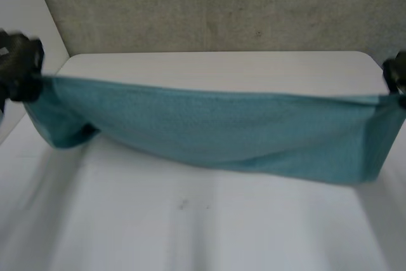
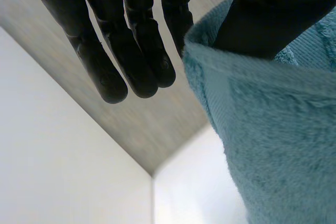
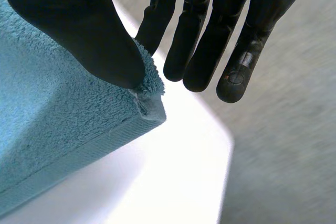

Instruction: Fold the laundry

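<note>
Left hand (image 1: 22, 68) at nine o'clock and right hand (image 1: 396, 75) at three each pinched a towel (image 1: 216, 131) corner; even tension was advised when lowering it onto the counter (image 1: 203, 226).

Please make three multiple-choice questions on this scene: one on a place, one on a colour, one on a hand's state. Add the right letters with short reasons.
1. Where is the towel? A. Piled in a basket. B. Stretched between the left hand and the right hand. C. Draped over a chair.
2. What colour is the towel? A. Red. B. Yellow. C. Teal.
3. What is the right hand doing? A. Pinching a towel corner. B. Hanging open, away from the towel. C. Making an empty fist.
Answers: 1 B, each hand holds one end; 2 C, teal in every view; 3 A, its thumb presses the corner against a finger.
</note>
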Controlling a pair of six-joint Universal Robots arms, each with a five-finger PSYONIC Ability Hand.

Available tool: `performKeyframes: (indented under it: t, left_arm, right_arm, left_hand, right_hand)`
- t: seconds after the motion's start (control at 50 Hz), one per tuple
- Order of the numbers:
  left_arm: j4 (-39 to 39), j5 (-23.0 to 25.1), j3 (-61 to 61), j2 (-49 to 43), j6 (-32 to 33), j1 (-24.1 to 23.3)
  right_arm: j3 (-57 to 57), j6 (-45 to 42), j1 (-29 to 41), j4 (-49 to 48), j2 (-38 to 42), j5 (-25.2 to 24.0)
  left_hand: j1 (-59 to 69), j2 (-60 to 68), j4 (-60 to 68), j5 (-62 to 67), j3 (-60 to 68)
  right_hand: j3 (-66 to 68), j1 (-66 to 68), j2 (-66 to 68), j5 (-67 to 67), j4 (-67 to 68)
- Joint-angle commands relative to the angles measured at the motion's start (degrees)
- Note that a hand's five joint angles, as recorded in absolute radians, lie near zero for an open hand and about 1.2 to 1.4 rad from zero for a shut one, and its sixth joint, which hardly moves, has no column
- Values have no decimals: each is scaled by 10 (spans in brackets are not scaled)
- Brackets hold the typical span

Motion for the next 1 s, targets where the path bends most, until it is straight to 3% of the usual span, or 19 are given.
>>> performKeyframes:
  t: [0.02,0.12,0.2,0.28,0.34,0.42,0.44,0.48,0.56,0.86,1.0]
  left_arm:
    - [-50,-3,8,-148,119,4]
    - [-57,-6,57,-234,147,-1]
    - [-54,-18,168,-291,147,-15]
    - [-47,-36,274,-309,143,-38]
    - [-2,-58,381,-310,139,-50]
    - [158,-92,458,-289,120,-52]
    - [159,-92,458,-289,120,-53]
    - [257,-104,454,-261,104,-47]
    - [267,-101,428,-255,98,-51]
    - [243,-86,170,-261,39,-42]
    - [253,-45,84,-301,36,-42]
  right_arm:
    - [-9,-58,5,58,120,14]
    - [-66,-52,20,60,179,46]
    - [-148,-38,59,50,216,86]
    - [-315,12,117,-6,247,159]
    - [-403,48,140,-88,246,190]
    - [-431,80,143,-199,224,202]
    - [-419,91,144,-254,190,206]
    - [-396,100,141,-295,151,206]
    - [-303,107,141,-334,93,200]
    - [-53,109,136,-336,95,145]
    - [17,110,136,-331,179,138]
  left_hand:
    - [141,113,115,152,117]
    - [141,113,115,152,117]
    - [141,113,115,152,117]
    - [141,113,115,152,117]
    - [141,113,115,152,117]
    - [141,113,115,152,117]
    - [141,113,115,152,117]
    - [141,113,115,152,117]
    - [141,113,115,152,117]
    - [141,113,115,152,117]
    - [141,113,115,152,117]
  right_hand:
    - [120,244,121,133,116]
    - [120,244,121,133,116]
    - [120,244,121,133,116]
    - [120,244,121,133,116]
    - [120,244,121,133,116]
    - [120,244,121,133,116]
    - [120,244,121,133,116]
    - [120,244,121,133,116]
    - [120,244,121,133,116]
    - [120,244,121,133,116]
    - [120,244,121,133,116]
